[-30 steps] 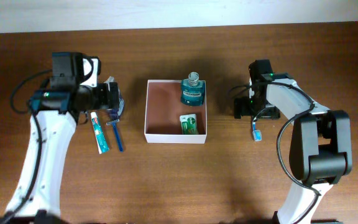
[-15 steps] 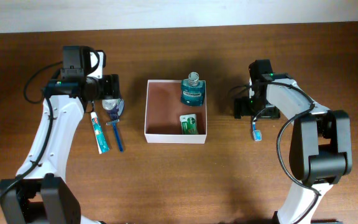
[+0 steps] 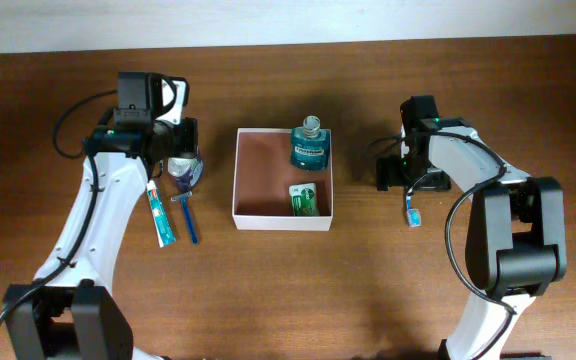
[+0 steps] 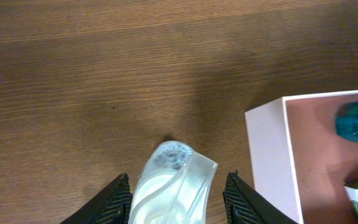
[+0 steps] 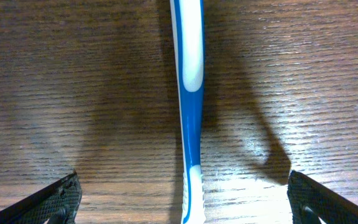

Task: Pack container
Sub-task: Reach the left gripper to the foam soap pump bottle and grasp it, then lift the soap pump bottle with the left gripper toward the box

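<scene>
The container [image 3: 251,180] is a shallow square box with white walls and a reddish-brown inside, at the table's middle; its corner shows in the left wrist view [image 4: 267,149]. A teal mouthwash bottle [image 3: 309,148] and a small green packet [image 3: 307,200] lie inside it. My left gripper [image 3: 182,170] is just left of the box, part open above a clear plastic piece [image 4: 173,183] lying on the wood. My right gripper [image 3: 408,188] is open to the right of the box, its fingers on either side of a blue and white toothbrush [image 5: 190,93] lying on the table.
A toothpaste tube [image 3: 159,214] and a blue razor [image 3: 187,216] lie side by side on the wood below my left gripper. The table's far edge meets a pale wall along the top of the overhead view.
My left arm has swung to the right and its wrist has turned, bringing the part-open gripper over the clear plastic piece near the box's left wall. The right arm has not moved.
</scene>
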### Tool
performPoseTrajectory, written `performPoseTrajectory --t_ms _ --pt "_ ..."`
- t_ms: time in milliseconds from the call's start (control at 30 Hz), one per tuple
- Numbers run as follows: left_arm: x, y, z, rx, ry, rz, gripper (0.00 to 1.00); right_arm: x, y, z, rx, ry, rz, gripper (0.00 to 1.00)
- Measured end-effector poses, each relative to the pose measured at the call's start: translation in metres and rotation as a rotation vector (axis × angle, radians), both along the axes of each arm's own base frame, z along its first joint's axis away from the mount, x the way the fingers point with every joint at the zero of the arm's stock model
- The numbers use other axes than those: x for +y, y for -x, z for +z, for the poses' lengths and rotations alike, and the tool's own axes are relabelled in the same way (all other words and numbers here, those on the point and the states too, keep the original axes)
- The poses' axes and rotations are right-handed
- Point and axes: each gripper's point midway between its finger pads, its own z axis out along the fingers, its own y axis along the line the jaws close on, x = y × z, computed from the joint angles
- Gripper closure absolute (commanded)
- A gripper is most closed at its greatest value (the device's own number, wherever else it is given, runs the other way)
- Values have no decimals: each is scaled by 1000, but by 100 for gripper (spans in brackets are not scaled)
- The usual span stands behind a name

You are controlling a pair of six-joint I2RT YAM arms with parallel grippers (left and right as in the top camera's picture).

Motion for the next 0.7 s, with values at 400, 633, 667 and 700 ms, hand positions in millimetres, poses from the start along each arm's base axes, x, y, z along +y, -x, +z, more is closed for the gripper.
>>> performPoseTrajectory --t_ms 400,633,667,700 --pt "8 1 -2 6 -43 20 50 0 0 0 0 0 0 1" --pt "8 0 -23 61 -63 -3 50 0 0 0 0 0 0 1" --pt "8 0 -27 71 -65 -6 50 0 0 0 0 0 0 1" --pt "8 0 -30 78 -68 -6 50 0 0 0 0 0 0 1"
